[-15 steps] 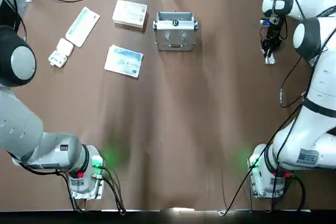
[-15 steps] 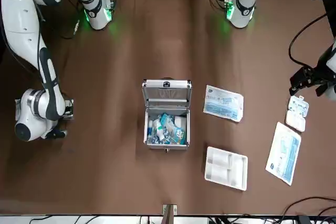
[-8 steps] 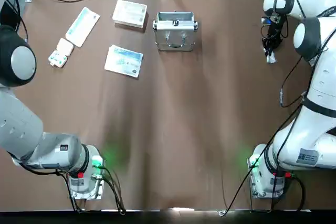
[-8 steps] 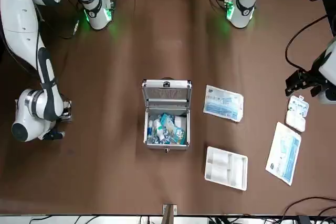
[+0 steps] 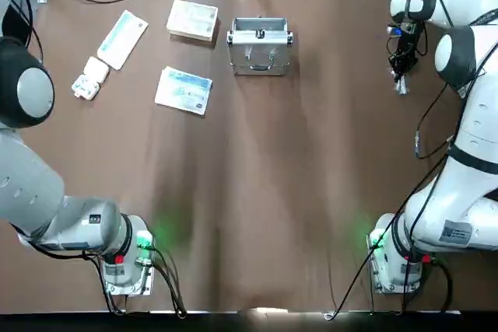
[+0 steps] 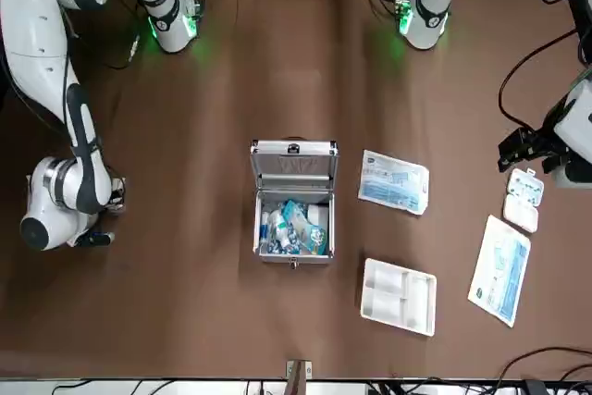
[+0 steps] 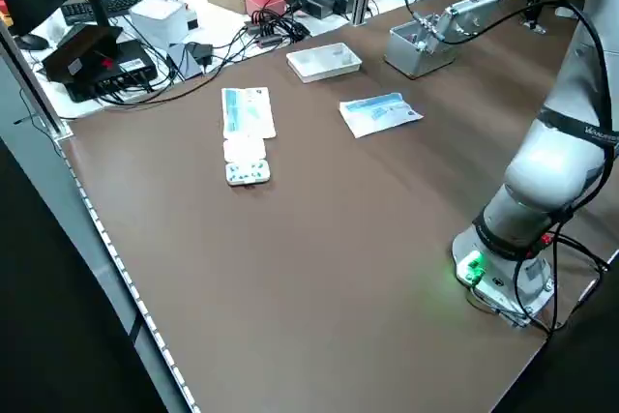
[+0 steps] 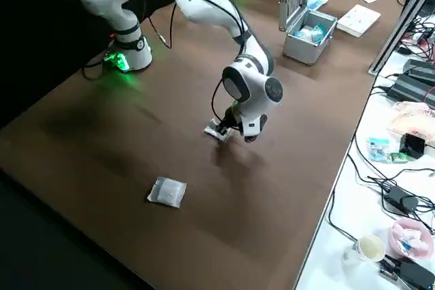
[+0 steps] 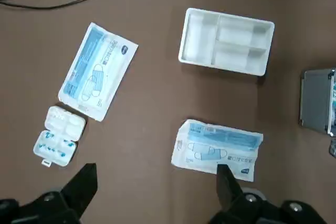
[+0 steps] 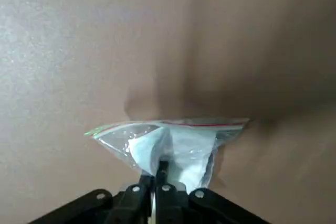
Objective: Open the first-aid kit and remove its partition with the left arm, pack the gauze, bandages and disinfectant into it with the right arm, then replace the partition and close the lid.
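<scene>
The first-aid kit (image 6: 293, 199) stands at the table's far middle with its lid up, and several blue and white packs lie inside. I cannot pick out the disinfectant among them. The cream partition (image 6: 399, 295) lies on the table beside the kit. My right gripper (image 10: 160, 169) is shut on a clear zip bag of white gauze (image 10: 173, 145), low over the table far to the right (image 5: 401, 79). My left gripper (image 9: 155, 182) hangs open and holds nothing, high over the left part of the table (image 6: 529, 145).
A blue-white printed packet (image 5: 184, 90), a long white-blue pouch (image 5: 122, 38) and a small white pill box (image 5: 89, 78) lie left of the kit. Another small clear bag (image 8: 166, 191) lies near the right table edge. Cables and gear crowd the bench beyond the far edge.
My right gripper has shifted slightly with the gauze bag. The left gripper has drifted a little towards the kit's side. Nothing on the table has moved.
</scene>
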